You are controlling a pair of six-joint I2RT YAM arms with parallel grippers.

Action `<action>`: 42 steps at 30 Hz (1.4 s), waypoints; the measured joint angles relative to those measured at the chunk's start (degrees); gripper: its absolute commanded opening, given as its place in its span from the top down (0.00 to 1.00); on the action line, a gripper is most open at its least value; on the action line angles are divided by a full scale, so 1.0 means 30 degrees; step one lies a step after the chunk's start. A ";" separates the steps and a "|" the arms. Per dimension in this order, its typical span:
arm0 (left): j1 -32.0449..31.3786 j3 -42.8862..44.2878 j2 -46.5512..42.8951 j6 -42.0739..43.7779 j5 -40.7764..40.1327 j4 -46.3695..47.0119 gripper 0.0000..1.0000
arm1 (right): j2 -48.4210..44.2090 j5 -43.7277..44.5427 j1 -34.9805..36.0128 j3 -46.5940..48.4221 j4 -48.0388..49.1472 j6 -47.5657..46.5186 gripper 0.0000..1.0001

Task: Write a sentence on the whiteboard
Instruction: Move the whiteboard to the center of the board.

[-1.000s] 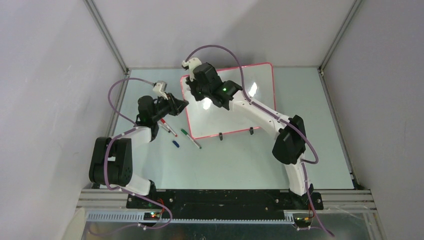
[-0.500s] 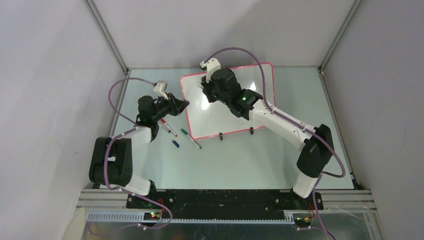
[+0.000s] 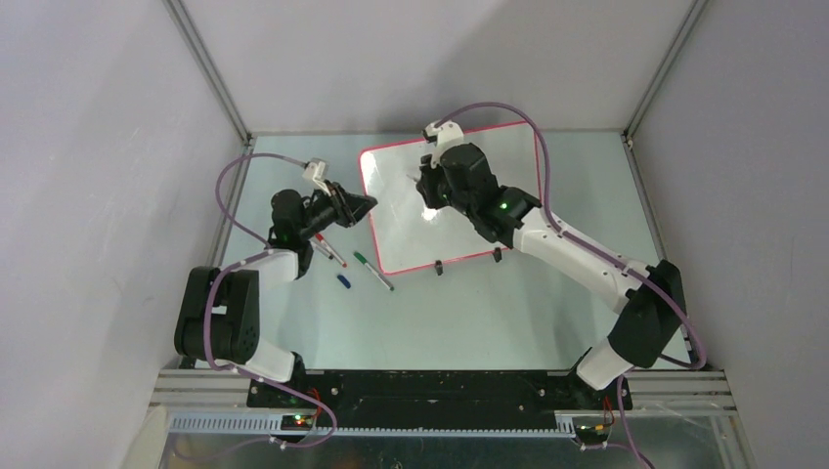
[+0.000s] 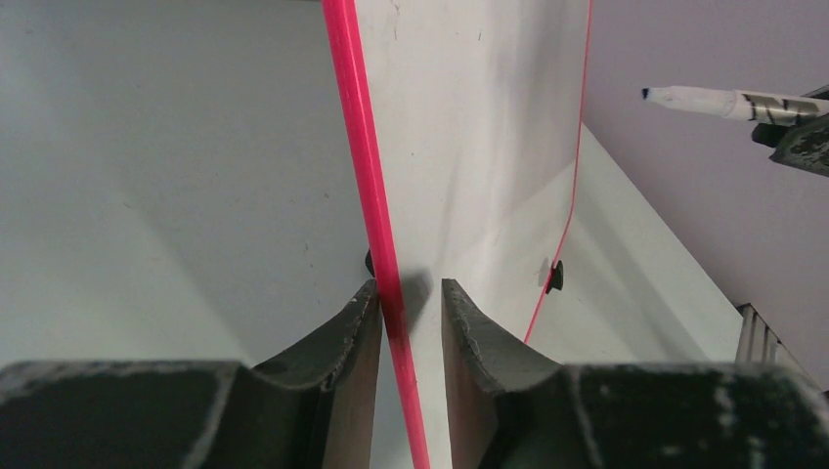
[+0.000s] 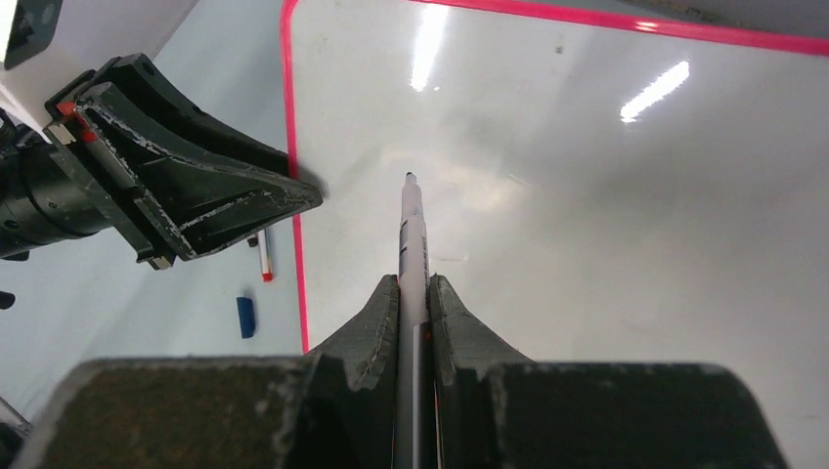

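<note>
Here, left gripper (image 4: 409, 290) stood parted astride nine-o'clock edge of whiteboard (image 4: 469, 147), right gripper (image 5: 414, 283) pinched blue-tipped marker (image 5: 411, 225), tip hung over board's face.

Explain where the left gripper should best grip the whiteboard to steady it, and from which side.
Grip the whiteboard by its thin left edge, coming from the left, one finger on each face. The pink frame there fits between the jaws and is clear of the marker in the right gripper. The left gripper straddles that edge, jaws open.
</note>
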 measured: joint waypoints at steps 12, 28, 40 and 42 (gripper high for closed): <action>-0.0721 -0.0954 -0.0058 -0.0634 -0.0248 -0.0306 0.71 | -0.1530 0.1770 0.0991 -0.1552 0.0000 0.1253 1.00; -0.1246 -0.1778 0.0138 -0.1137 0.0328 0.0605 0.76 | -0.4444 0.1668 0.1005 -0.5202 0.0488 0.1909 1.00; -0.1282 -0.1953 0.0175 -0.3038 0.2477 0.2237 1.00 | -0.5435 0.1530 0.0984 -0.6397 0.1122 0.1974 1.00; -0.1282 -0.2106 0.0175 -0.3162 0.2506 0.2426 1.00 | -0.5523 0.1530 0.0984 -0.6404 0.1144 0.1974 1.00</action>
